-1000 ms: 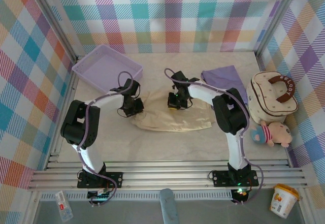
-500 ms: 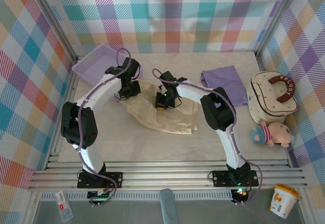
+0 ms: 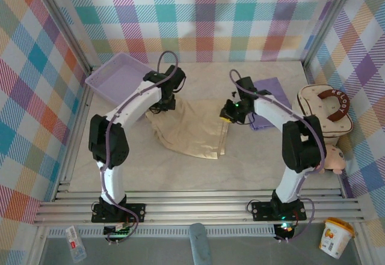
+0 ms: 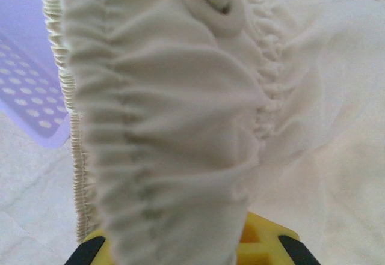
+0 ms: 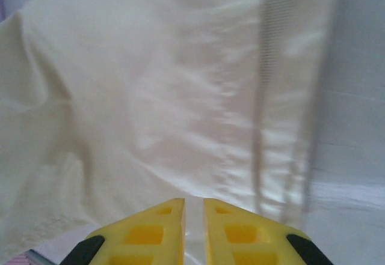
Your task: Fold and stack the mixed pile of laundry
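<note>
The left end effector [image 3: 168, 102] is clamped on the cream garment [image 3: 194, 130]. In the left wrist view a gathered, elastic-edged band bunches between its yellow fingers [image 4: 269, 245]. The right end effector [image 5: 194, 208] sits at the garment's opposite edge with its jaws almost together and only a thin slit between them. I cannot tell whether any cloth is pinched there.

Between the two end effectors the cream garment lies spread on the counter [image 3: 180, 170], with one layer doubled over. My reading is that the step in hand is folding this piece. The next move would call for the left side to lay down its corner squarely and smooth the fold.

Just beyond the right end effector, partly under that arm, lies the lavender T-shirt [image 3: 274, 88], which is not yet stacked with the other.

By count there are two garments. There is one mesh basket [image 3: 117, 76] beyond the left end effector. One padded bag [image 3: 319, 119] and one doll [image 3: 332, 160] sit far to the right of the right end effector.
</note>
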You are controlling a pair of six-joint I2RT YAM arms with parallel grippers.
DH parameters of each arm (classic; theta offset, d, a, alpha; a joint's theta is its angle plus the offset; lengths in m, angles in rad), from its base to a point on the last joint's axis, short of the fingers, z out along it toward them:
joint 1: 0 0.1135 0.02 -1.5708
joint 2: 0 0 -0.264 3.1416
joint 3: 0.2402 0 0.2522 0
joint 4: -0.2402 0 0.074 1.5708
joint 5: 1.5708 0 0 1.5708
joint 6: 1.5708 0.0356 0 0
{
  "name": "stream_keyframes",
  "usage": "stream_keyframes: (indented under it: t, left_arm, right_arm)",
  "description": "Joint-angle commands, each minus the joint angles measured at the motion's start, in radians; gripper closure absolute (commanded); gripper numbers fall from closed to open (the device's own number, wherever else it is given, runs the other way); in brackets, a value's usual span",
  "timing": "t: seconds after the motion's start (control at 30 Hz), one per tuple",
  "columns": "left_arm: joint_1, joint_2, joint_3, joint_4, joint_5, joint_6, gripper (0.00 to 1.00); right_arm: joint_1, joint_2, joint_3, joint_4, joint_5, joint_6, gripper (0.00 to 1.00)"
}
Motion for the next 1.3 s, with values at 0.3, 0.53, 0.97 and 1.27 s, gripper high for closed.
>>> stream_keyframes:
  t: [0.3, 0.53, 0.97, 1.27]
  left_arm:
    - [-0.247, 0.307, 0.475, -0.299, -0.155, 0.003, 0.97]
    - [-0.356, 0.462, 0.816, -0.332, 0.151, -0.136, 0.00]
    - [-0.088, -0.025, 0.132, 0.126, 0.273, -0.174, 0.09]
    - [-0.061, -0.075, -0.229, 0.346, 0.379, -0.188, 0.28]
  right_arm:
    - [0.008, 0.196, -0.102, 0.102, -0.040, 0.009, 0.85]
    - [0.005, 0.184, -0.122, 0.078, -0.021, -0.004, 0.85]
    - [-0.067, -0.049, -0.122, -0.085, 0.059, -0.079, 0.75]
    - [0.039, -0.124, 0.017, -0.053, -0.069, -0.014, 0.51]
